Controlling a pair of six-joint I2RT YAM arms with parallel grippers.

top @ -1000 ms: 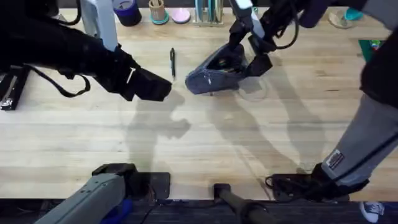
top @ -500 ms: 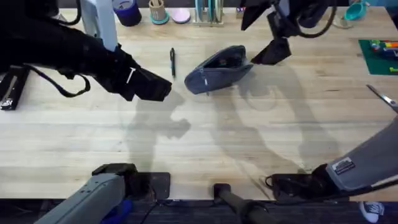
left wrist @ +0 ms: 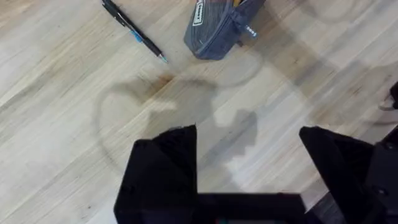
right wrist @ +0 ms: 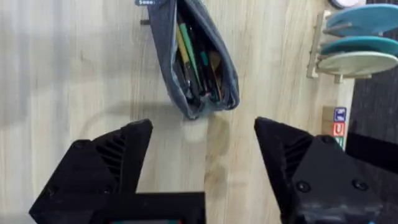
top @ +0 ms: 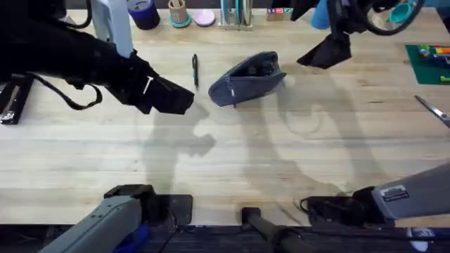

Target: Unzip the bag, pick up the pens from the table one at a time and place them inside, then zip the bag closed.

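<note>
The grey-blue bag point(top: 247, 79) lies on the table point(top: 232, 161) at the back centre, its zipper open; several pens and pencils show inside it in the right wrist view, bag point(right wrist: 196, 56). One thin black pen point(top: 195, 70) lies on the wood just left of the bag, also seen as pen point(left wrist: 134, 31) beside the bag point(left wrist: 221, 28). My left gripper point(top: 176, 98) hovers open, short of the pen and left of the bag, with its fingers point(left wrist: 165, 168) wide apart. My right gripper point(top: 325, 53) is open and empty, raised to the right of the bag, clear of it.
A dark blue cup point(top: 144, 13), a small pot point(top: 178, 14) and a rack of plates point(right wrist: 360, 43) line the back edge. A green mat point(top: 429, 60) and silver scissors point(top: 432, 110) lie at the far right. A black item point(top: 10, 98) sits at the left edge.
My right gripper has come off the bag and moved up and to the right. The bag has settled flat with its mouth open. The left arm and the pen have not moved.
</note>
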